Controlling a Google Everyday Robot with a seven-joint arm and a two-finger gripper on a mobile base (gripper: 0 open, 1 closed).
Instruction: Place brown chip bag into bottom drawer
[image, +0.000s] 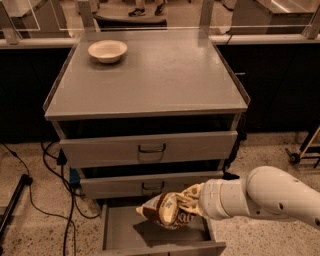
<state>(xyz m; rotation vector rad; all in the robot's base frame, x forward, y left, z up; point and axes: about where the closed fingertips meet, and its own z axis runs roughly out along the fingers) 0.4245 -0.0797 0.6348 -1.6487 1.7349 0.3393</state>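
I am looking down at the grey cabinet (165, 80) that is filling the middle of the frame. My white arm (270, 195) is reaching in from the lower right. The gripper (189, 202) at its end is sitting low and just right of centre, in front of the middle drawer (110, 187) and over the bottom drawer (125, 232).

The gripper is pinching the brown chip bag (162, 210) by its right end, with the pale fingers (194, 192) closing around the crumpled foil. The bag is sticking out to the left of the gripper, lying roughly level, with its cream and dark brown print facing me. It is hanging above the right half of the drawer's floor and throwing a dark shadow onto the grey metal beneath it. It is looking clear of the floor, though I cannot tell that for certain from this angle.

The bottom drawer is standing pulled out toward the lower edge of the frame, its front rim cut off at the bottom. The top drawer (100, 150) and the middle drawer are sitting pushed in, each showing a dark wire handle. A round cream bowl (107, 51) is resting on the cabinet top, in the upper left of the frame. Black cables (52, 200) are trailing across the speckled floor (30, 165) at the lower left.
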